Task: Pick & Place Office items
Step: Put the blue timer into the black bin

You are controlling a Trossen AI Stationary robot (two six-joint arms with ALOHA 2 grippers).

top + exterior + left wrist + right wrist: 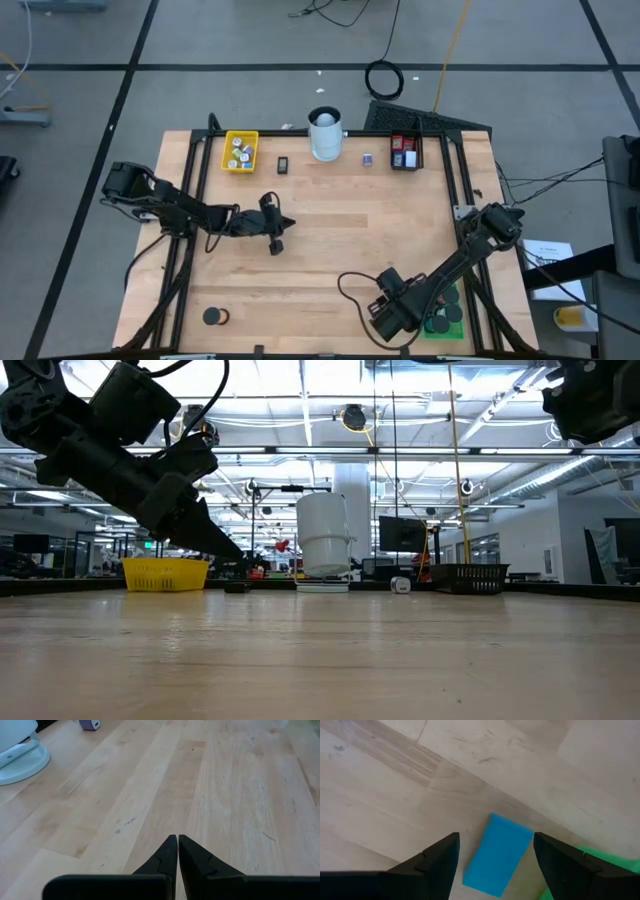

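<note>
Nearest, the right claw [495, 851] stands wide above a blue block [498, 854] lying flat on the desk [330, 230], just beside the green tray [455, 325]. Farther, the left claw [177, 842] is closed and empty. Beyond stand the yellow tray [240, 152] and white cylinder [325, 133].

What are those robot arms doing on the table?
They are sorting small office items into trays. The right gripper is near the table's front right corner, open, with a blue block lying on the wood between its fingers, right beside the green tray. The left gripper is shut and empty, over the bare middle of the table. A yellow tray and a black tray at the back already hold some pieces.
</note>
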